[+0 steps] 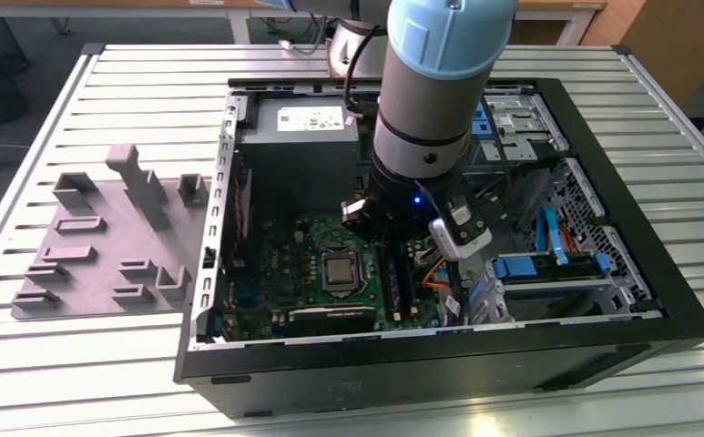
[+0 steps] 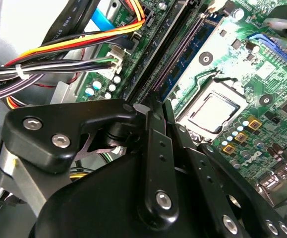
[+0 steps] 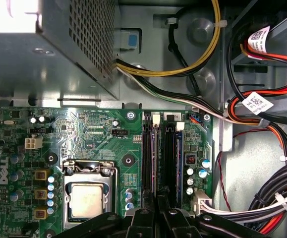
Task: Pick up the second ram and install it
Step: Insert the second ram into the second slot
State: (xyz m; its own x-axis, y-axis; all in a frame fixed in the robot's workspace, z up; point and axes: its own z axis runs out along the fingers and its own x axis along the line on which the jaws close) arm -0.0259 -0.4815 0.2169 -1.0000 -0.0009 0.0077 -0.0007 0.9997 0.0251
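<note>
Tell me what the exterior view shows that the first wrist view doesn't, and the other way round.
Exterior view: the grey parts tray, the slatted table, the arm. First wrist view: yellow cables, white cable tags, the gripper by the black memory slots. Both: green motherboard, processor socket, power supply.

Glossy black pincer [image 2: 155, 148]; perhaps matt metal table [image 1: 121, 364]
</note>
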